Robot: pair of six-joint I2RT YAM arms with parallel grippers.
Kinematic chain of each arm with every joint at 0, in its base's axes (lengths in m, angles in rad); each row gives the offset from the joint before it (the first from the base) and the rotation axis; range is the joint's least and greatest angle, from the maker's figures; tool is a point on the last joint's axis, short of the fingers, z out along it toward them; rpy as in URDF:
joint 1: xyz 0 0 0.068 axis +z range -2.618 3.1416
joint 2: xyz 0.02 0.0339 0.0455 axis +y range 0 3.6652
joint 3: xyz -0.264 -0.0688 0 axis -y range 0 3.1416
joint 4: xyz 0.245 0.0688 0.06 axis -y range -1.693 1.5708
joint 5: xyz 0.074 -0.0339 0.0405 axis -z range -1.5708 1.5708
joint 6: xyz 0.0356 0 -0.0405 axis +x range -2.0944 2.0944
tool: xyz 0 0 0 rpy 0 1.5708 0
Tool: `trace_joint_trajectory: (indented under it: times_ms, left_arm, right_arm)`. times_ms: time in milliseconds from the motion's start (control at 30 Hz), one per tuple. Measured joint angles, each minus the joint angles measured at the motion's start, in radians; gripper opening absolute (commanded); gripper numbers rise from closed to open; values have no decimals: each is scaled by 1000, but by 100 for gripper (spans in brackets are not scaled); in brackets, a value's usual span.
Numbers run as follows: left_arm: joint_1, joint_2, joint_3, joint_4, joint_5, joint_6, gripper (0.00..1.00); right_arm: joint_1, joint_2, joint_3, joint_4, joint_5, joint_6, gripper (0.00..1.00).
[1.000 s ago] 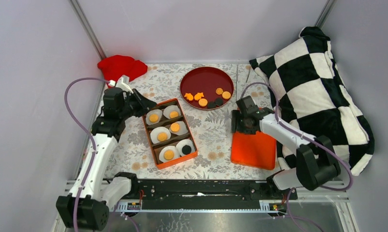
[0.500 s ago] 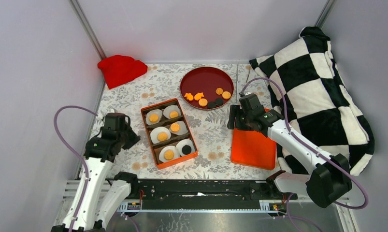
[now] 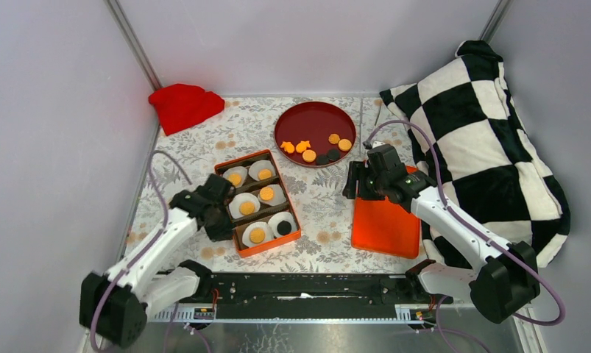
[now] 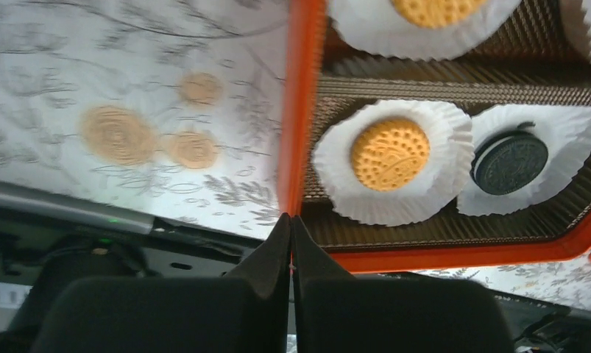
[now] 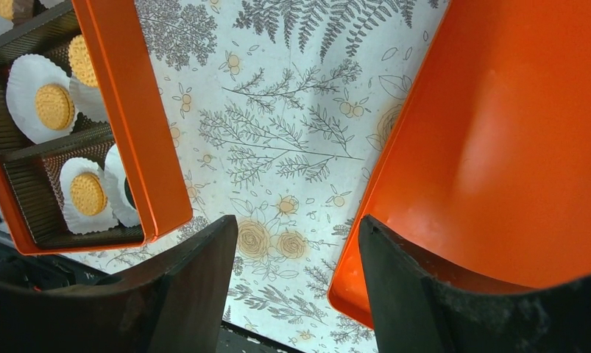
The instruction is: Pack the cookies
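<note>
The orange box (image 3: 294, 234) holds cookies in white paper cups: several orange ones (image 3: 247, 208) and a black one (image 3: 284, 227). More cookies (image 3: 309, 155) lie on the round red plate (image 3: 299, 118). My left gripper (image 3: 228, 232) is shut, empty, its tips (image 4: 291, 218) at the box's left wall (image 4: 299, 110) near the front corner, beside an orange cookie (image 4: 389, 154) and a black one (image 4: 510, 162). My right gripper (image 3: 355, 180) is open (image 5: 299, 235) and straddles the left edge of the orange lid (image 5: 498, 147); nothing is between its fingers.
A red cloth (image 3: 185, 105) lies at the back left corner. A black-and-white checkered pillow (image 3: 491, 140) fills the right side, next to the lid (image 3: 386, 224). The floral tablecloth (image 3: 321, 198) shows between box and lid. A black rail (image 3: 299, 287) runs along the near edge.
My left arm pulled back from the box's far left corner and swung down to its near left side, with its jaws shut. My right gripper shifted slightly along the lid's edge.
</note>
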Motion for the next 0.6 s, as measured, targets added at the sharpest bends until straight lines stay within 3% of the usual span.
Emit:
trace_joint_trajectory:
  times_ms: [267, 600]
  left_arm:
    - [-263, 282, 69, 93, -16, -77, 0]
    - [-353, 422, 164, 201, -2, -106, 0]
  right_arm:
    - [0, 14, 4, 14, -15, -9, 69]
    - [0, 13, 11, 14, 0, -18, 69]
